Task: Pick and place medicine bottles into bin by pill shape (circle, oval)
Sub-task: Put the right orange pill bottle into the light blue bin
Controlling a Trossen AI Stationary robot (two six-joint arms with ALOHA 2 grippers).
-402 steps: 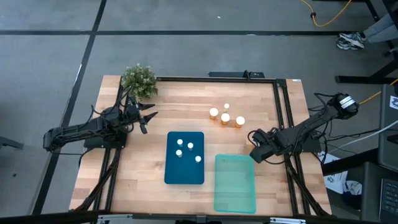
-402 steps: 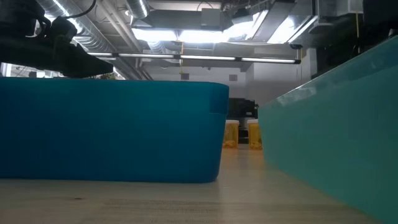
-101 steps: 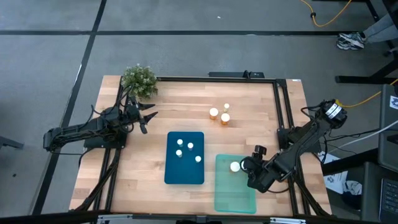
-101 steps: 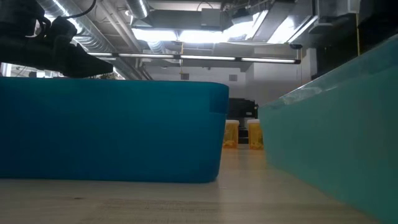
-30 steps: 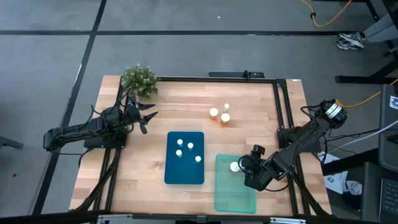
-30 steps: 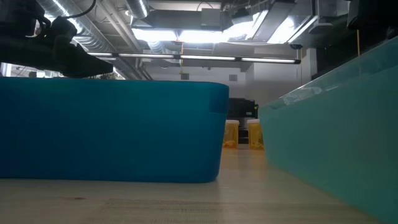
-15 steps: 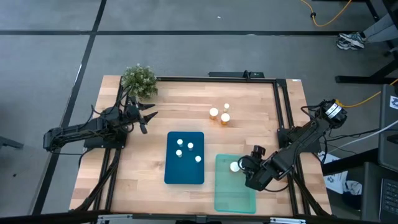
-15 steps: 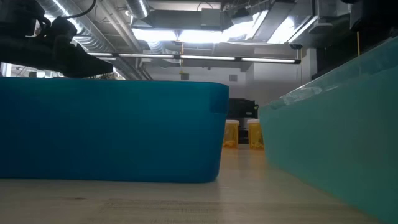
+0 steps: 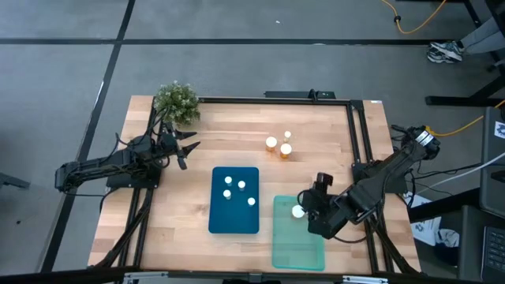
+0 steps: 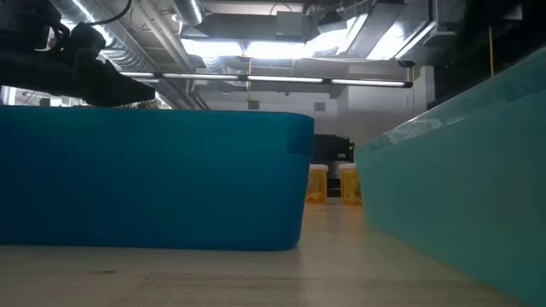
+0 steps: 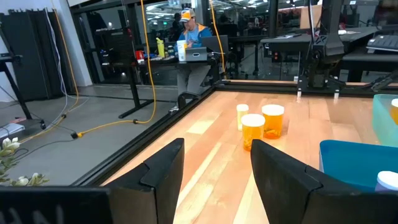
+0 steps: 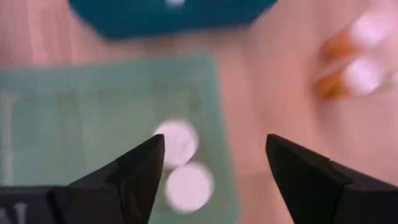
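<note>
Presently, medicine bottles in three lots. Lot one: four pale white-capped bottles [image 9: 235,189] standing inside the dark blue bin [image 9: 217,221], near bench centre. Lot two: white-capped bottles in the pale green bin [image 9: 284,248], which lies just beside the blue bin at its 4 o'clock; the high view shows one cap [image 9: 297,211] at the bin's 1 o'clock corner, while the right wrist view shows two caps [image 12: 180,162] close together there, blurred. Lot three: three bottles loose on the wooden bench [image 9: 237,134] at the blue bin's 1 o'clock, two larger with orange bodies [image 9: 278,146] touching or nearly so, one smaller and pale [image 9: 287,135] just behind; the same three appear in the left wrist view [image 11: 261,124] and the two orange ones, distantly, in the low view [image 10: 333,183].

Right gripper [image 9: 313,211]: over the green bin's 1 o'clock corner, above the bottles there, jaws spread wide and holding nothing.

Left gripper [image 9: 188,150]: at the bench's 9 o'clock side, well apart from both bins, jaws parted and empty, pointing toward the loose bottles.

Other items: small green potted plant [image 9: 176,102] at the bench's 11 o'clock corner; a seated person [image 11: 189,46] at a desk in the room beyond.
</note>
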